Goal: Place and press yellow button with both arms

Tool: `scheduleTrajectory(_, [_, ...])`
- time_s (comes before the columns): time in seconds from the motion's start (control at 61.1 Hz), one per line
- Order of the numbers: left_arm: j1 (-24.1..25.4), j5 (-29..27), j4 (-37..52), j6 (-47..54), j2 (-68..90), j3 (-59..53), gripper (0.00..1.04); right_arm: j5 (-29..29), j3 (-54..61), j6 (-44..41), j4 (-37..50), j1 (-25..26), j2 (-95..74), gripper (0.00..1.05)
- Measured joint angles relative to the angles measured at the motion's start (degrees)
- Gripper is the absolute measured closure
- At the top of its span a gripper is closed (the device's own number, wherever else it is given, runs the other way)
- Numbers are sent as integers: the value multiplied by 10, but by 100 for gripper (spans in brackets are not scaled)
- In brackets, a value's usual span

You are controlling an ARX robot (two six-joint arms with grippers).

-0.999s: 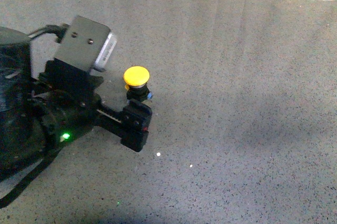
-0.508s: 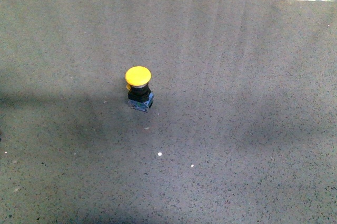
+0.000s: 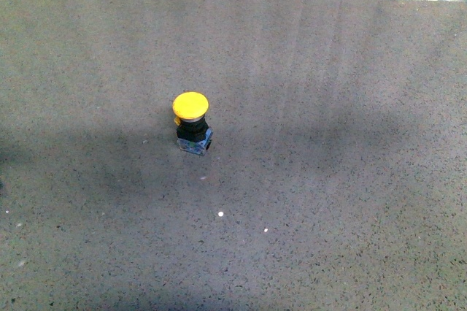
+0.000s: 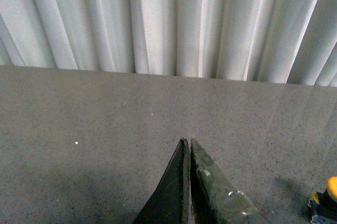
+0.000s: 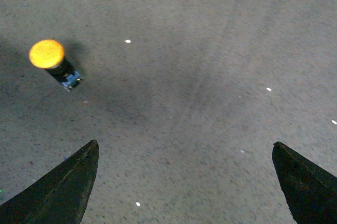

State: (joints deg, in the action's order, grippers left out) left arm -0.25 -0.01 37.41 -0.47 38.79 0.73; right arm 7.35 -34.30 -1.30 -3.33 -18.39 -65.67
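yellow btn (image 3: 192, 123) upright on table (image 3: 328, 179), placed; press pending. L gripper (image 4: 187, 141) pressed together, R gripper (image 5: 184, 144) spread, both off btn

Cutoffs / unresolved bits
Left wrist view: yellow button (image 4: 330, 187) clipped at the frame corner, off to one side of the left gripper (image 4: 188, 142) fingertips; only part of cap and body shows. Left gripper and right gripper (image 5: 184, 142): finger ends only, rest out of frame. White specks (image 5: 127, 41) ahead of the right fingers: too small to identify.
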Motion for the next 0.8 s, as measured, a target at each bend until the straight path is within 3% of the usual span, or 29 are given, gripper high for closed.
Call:
scheduleTrajectory(0.18, [0,0,-67,0,-76,0,103,8,-164,26,-22,-70,-202,10])
scheduleTrajectory(0.458, [0,0,-142,0,-155,0,103,2,-316,96,-77,-115,-367,52])
scheduleTrajectory(0.557, [1,0,-174,0,-188,0,103,-1,-353,119,-90,-131,-411,75])
scheduleTrajectory(0.72, [1,0,-209,0,-223,0,103,-5,-372,138,-97,-138,-439,104])
scheduleTrajectory(0.802, [0,0,-223,0,-237,0,103,-10,-375,145,-99,-138,-445,103])
